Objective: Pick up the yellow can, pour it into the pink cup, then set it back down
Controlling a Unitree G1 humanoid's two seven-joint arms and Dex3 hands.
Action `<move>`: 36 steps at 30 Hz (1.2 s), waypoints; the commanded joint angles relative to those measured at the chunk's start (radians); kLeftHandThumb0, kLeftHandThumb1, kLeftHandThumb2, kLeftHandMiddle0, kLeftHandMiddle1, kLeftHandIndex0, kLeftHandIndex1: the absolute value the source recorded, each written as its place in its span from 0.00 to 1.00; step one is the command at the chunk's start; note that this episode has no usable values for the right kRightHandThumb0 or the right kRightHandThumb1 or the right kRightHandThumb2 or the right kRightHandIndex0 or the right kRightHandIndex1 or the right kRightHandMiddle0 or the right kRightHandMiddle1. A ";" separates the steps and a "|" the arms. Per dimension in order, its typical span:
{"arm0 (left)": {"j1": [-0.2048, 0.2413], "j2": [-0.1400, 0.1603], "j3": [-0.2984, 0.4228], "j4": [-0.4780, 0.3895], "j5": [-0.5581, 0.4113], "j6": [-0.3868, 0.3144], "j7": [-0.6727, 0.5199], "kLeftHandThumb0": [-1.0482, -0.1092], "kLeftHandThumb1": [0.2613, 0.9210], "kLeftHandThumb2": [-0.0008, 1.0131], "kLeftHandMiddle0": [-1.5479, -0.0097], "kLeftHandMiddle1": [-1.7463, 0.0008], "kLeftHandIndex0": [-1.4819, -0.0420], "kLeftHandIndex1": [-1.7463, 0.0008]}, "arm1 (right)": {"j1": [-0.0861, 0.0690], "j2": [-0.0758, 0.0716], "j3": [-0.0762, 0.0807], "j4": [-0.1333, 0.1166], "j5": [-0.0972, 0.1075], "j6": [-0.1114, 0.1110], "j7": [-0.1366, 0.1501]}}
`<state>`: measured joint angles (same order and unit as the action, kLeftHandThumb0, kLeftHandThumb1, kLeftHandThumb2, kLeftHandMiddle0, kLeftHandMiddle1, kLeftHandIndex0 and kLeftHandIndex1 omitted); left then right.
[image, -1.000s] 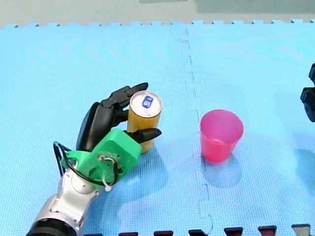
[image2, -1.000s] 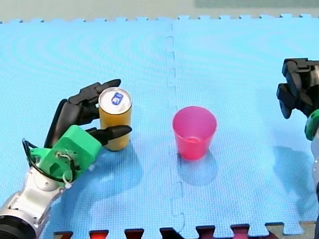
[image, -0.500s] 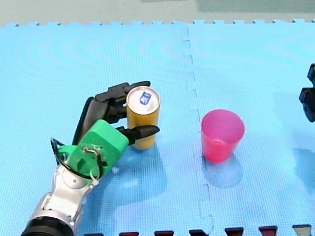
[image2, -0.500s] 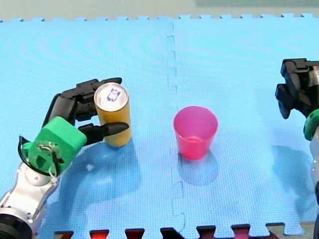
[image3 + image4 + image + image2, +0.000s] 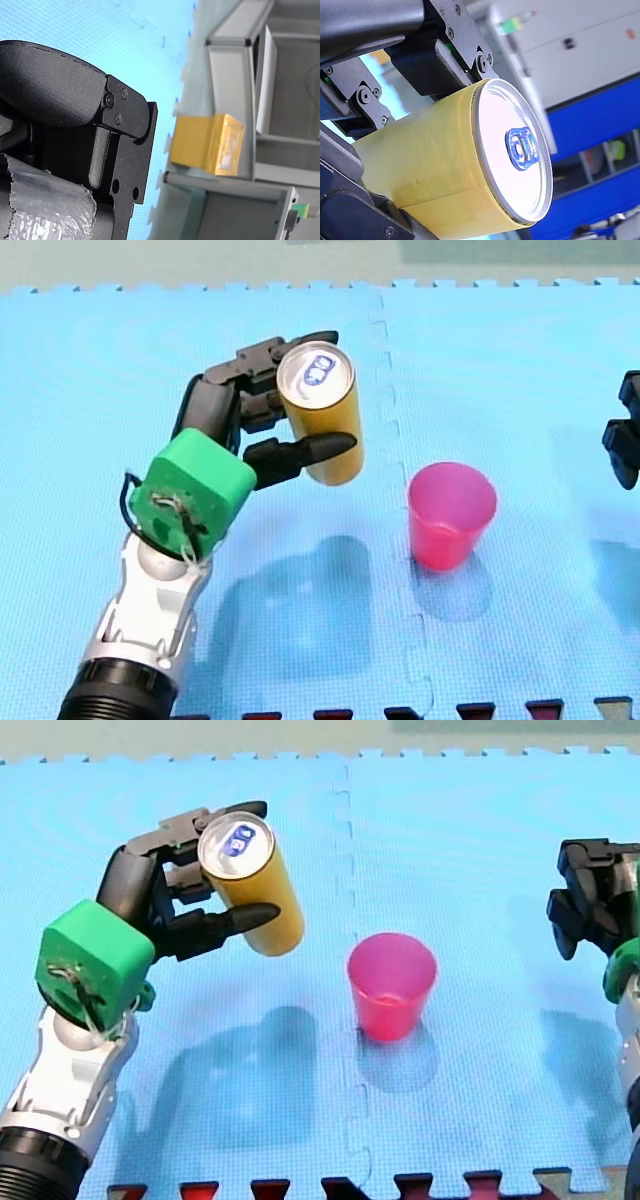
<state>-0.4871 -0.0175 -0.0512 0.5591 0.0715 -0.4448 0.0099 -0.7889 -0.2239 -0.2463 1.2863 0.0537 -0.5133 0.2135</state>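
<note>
My left hand (image 5: 285, 410) is shut on the yellow can (image 5: 325, 420), which hangs in the air above the blue mat, tilted with its silver top toward me. In the second wrist view the can (image 5: 445, 165) sits between the black fingers (image 5: 445, 55), its top with a blue tab showing. The pink cup (image 5: 450, 515) stands upright on the mat, to the right of the can and below it. My right hand (image 5: 590, 910) hovers at the right edge, holding nothing.
The blue foam mat (image 5: 500, 370) has a jigsaw seam (image 5: 385, 350) running front to back between can and cup. The first wrist view shows a yellow box (image 5: 207, 145) beside grey frames past the mat's edge.
My left hand has lifted the can off the mat, carried it up and toward the cup, and tilted it. The cup has stayed put.
</note>
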 commanded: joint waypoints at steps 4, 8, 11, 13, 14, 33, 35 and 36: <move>-0.036 -0.009 0.006 0.003 0.003 -0.001 0.011 0.72 0.72 0.00 0.12 0.99 0.16 1.00 | 0.005 0.001 0.003 0.002 -0.003 -0.007 -0.004; -0.059 -0.012 0.009 0.025 0.001 -0.010 0.009 0.73 0.72 0.00 0.12 0.99 0.16 1.00 | 0.007 0.001 0.008 0.003 -0.008 -0.013 -0.007; -0.099 -0.013 0.011 0.061 0.010 -0.016 0.019 0.72 0.72 0.00 0.12 0.99 0.16 1.00 | 0.010 0.001 0.011 0.003 -0.012 -0.019 -0.009; -0.123 -0.013 0.010 0.081 0.017 -0.015 0.027 0.72 0.72 0.00 0.12 0.99 0.16 1.00 | 0.011 0.002 0.012 0.004 -0.014 -0.021 -0.009; -0.136 -0.012 0.007 0.090 0.027 -0.012 0.036 0.72 0.71 0.00 0.12 0.99 0.16 1.00 | 0.012 0.002 0.012 0.004 -0.015 -0.021 -0.009; -0.333 0.026 -0.105 0.287 0.288 0.100 0.248 0.63 0.71 0.00 0.11 1.00 0.17 1.00 | 0.020 0.015 0.018 0.005 -0.022 -0.035 -0.023; -0.341 0.033 -0.119 0.312 0.312 0.085 0.282 0.63 0.71 0.00 0.11 0.99 0.17 1.00 | 0.020 0.015 0.019 0.006 -0.023 -0.036 -0.025; -0.344 0.035 -0.126 0.323 0.325 0.079 0.299 0.63 0.71 0.00 0.11 0.99 0.17 1.00 | 0.020 0.015 0.019 0.006 -0.023 -0.036 -0.026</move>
<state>-0.8153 0.0101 -0.1700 0.8697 0.3886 -0.3519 0.2892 -0.7698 -0.2061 -0.2264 1.2906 0.0305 -0.5442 0.1910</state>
